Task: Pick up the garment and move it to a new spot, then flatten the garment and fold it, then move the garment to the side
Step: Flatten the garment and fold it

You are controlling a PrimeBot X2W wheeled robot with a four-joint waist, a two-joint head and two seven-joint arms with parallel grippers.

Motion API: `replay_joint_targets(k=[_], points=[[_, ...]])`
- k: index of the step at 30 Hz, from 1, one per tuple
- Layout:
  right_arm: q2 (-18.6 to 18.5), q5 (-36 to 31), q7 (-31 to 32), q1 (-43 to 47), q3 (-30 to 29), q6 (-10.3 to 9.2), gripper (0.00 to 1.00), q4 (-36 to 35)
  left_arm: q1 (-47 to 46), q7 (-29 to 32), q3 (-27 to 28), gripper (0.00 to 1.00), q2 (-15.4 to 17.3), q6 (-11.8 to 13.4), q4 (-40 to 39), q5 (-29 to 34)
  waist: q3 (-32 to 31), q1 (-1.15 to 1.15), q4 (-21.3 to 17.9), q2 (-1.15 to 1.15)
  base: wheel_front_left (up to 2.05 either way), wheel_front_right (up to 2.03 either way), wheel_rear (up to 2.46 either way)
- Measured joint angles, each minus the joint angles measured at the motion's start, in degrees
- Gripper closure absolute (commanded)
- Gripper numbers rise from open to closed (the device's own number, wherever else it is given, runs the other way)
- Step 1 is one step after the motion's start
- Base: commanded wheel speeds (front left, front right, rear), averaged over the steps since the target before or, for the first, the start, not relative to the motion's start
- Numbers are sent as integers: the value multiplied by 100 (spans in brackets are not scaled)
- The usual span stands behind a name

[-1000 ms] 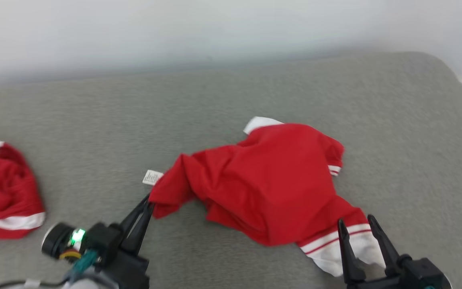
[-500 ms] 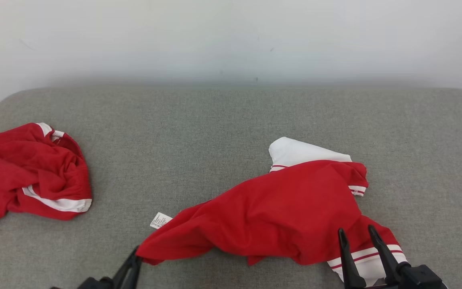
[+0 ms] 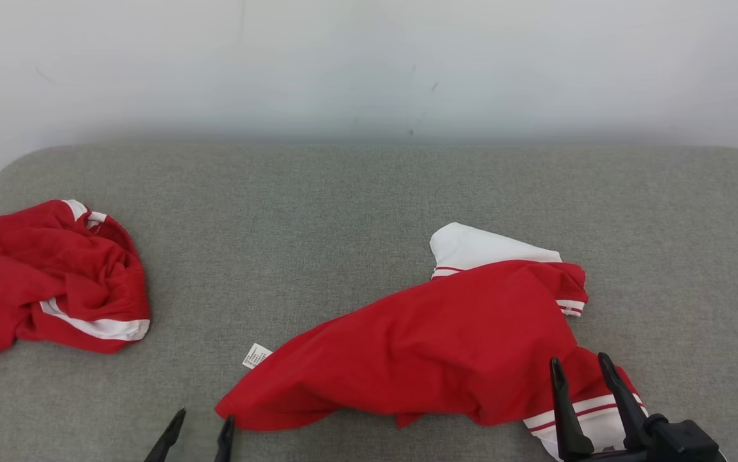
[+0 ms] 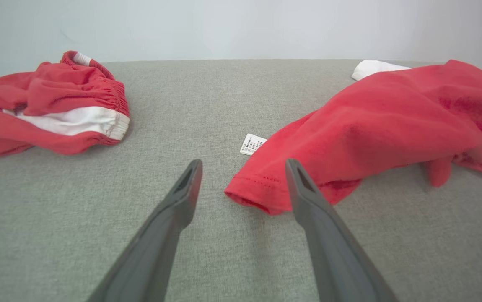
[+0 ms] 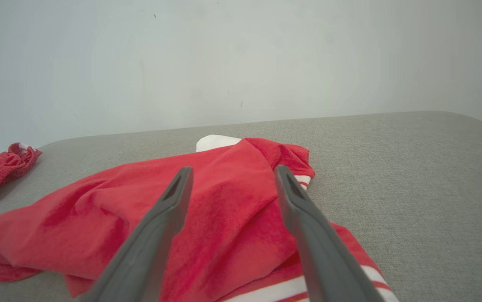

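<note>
The garment (image 3: 439,346) is red with white striped cuffs and lies crumpled on the grey cushioned surface, right of centre. A white tag (image 3: 257,355) sticks out at its left end. My left gripper (image 3: 204,418) is open at the bottom edge, just left of the garment's left corner. In the left wrist view that hemmed corner of the garment (image 4: 262,193) lies loose on the surface between the spread fingers of the left gripper (image 4: 243,163). My right gripper (image 3: 577,369) is open above the garment's striped lower right end. In the right wrist view its fingers (image 5: 233,169) hover over the garment (image 5: 77,218).
A second red piece with white trim (image 3: 48,276) is bunched at the far left, also seen as a heap with an elastic band (image 4: 48,105). The grey surface (image 3: 343,212) rounds off at its left and right ends. A white wall (image 3: 369,64) stands right behind it.
My left gripper has opened and let go of the garment's left corner, which now rests on the surface. The head camera shifted a second ago. The right gripper stays open.
</note>
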Motion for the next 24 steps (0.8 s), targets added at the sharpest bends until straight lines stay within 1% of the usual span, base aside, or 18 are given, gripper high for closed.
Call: replay_joint_targets(k=[1,4,8,11,15,18,24], points=[[-2,0,0,0,-7,0,0,-8,49,0,82,0,-43,-11,2,-1,-2,0,7,0,0,0,0],[1,12,0,1,-102,0,0,-37,266,0,564,0,-356,-53,-275,24,-13,0,43,1,0,0,0],[-1,12,0,4,-259,0,0,-12,422,0,1078,0,-613,-85,-642,255,-43,0,79,0,0,0,0],[0,-49,0,4,-427,0,0,102,458,0,1326,0,-776,-100,-829,437,-86,0,98,1,0,0,0],[0,-86,0,2,-733,0,0,452,569,0,1525,0,-925,-107,-911,531,-151,0,106,0,0,0,0],[-3,-142,0,-56,-868,0,0,856,571,0,1630,0,-996,-132,-901,583,-198,0,93,0,0,0,0],[-1,-403,0,-304,-1095,0,0,1634,662,0,1634,0,-1074,-133,-854,581,-258,1,37,0,0,0,0]])
